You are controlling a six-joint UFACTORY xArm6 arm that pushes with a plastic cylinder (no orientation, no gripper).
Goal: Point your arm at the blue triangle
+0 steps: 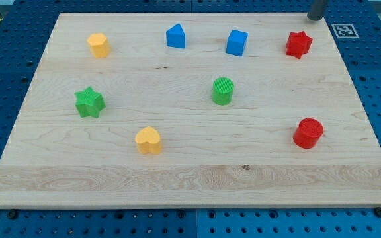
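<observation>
The blue triangle (175,36) stands near the top of the wooden board (190,178), left of centre. My tip (316,18) shows at the view's top right corner, at the board's top edge. It is far to the right of the blue triangle, just above and right of the red star (298,44). A blue cube (237,42) lies between the blue triangle and the red star.
A yellow hexagon-like block (98,45) sits top left. A green star (89,102) is at the left, a green cylinder (223,90) at centre, a yellow heart (149,140) lower left, a red cylinder (308,133) at the right. A marker tag (344,30) lies off the board's top right.
</observation>
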